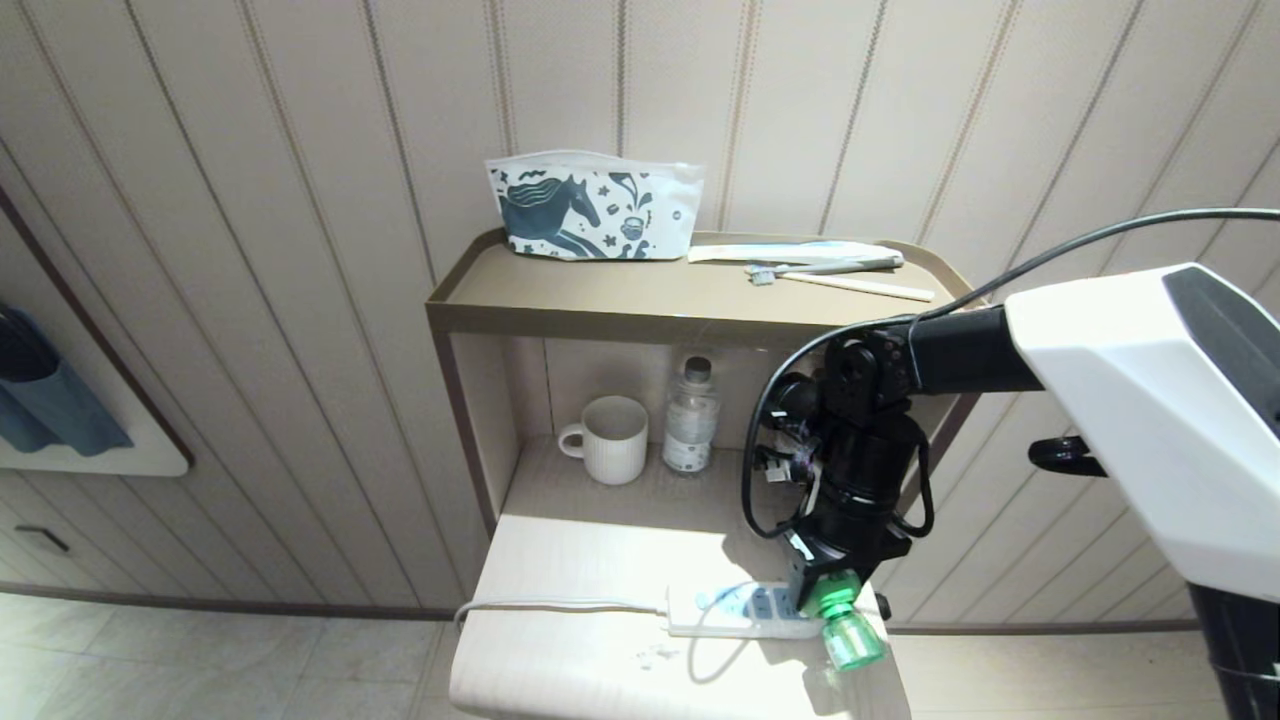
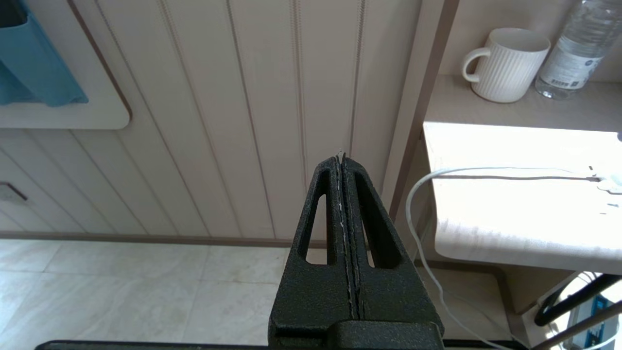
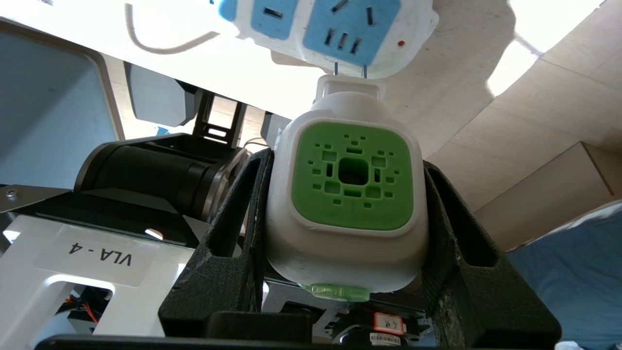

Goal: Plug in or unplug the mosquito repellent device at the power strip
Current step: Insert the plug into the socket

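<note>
1. While my right gripper (image 3: 347,214) clamps the mosquito repellent device (image 3: 347,194) by its white sides, its two prongs stand just short of the power strip (image 1: 740,612), apparently not seated; whether plugging or unplugging, I cannot tell.
2. Device: white head, green perforated face, translucent green bottle, at the strip's far-from-cord end.
3. Strip: white, blue sockets, flat on the surface (image 1: 560,660).
4. Left gripper (image 2: 342,160): pressed closed, empty, away from the strip.

Repellent device (image 3: 353,194) — prongs at power strip (image 3: 340,24)
</note>
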Robot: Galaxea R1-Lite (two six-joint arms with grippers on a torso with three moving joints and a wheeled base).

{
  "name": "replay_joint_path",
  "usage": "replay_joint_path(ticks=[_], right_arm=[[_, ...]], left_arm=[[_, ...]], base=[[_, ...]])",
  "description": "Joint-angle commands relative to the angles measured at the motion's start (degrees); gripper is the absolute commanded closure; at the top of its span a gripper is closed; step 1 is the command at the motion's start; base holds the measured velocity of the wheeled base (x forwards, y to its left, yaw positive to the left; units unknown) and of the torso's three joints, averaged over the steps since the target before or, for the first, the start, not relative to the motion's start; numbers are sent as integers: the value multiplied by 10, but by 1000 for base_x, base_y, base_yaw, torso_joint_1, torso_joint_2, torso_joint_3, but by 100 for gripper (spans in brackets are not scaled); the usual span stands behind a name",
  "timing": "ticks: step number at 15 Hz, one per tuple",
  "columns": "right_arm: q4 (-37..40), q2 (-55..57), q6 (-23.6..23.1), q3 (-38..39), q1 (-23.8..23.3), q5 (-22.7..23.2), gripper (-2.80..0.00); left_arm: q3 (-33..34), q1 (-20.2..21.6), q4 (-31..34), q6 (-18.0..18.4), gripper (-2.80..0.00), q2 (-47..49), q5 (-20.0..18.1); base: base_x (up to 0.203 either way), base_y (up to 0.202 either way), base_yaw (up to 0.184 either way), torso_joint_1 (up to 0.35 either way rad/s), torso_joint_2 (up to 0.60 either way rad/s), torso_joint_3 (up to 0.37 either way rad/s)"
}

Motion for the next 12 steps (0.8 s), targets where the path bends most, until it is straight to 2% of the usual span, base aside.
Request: replay_joint_path(ticks=[1, 12], right_arm=[[2, 7, 2, -1, -1, 1, 0], [-6, 19, 5, -2, 2, 3, 0]], left_arm=[[0, 0, 0, 0, 0, 0, 0], [0, 0, 0, 1, 0, 0, 0]], base=[[0, 0, 0, 0, 0, 0], [0, 0, 0, 0, 0, 0]])
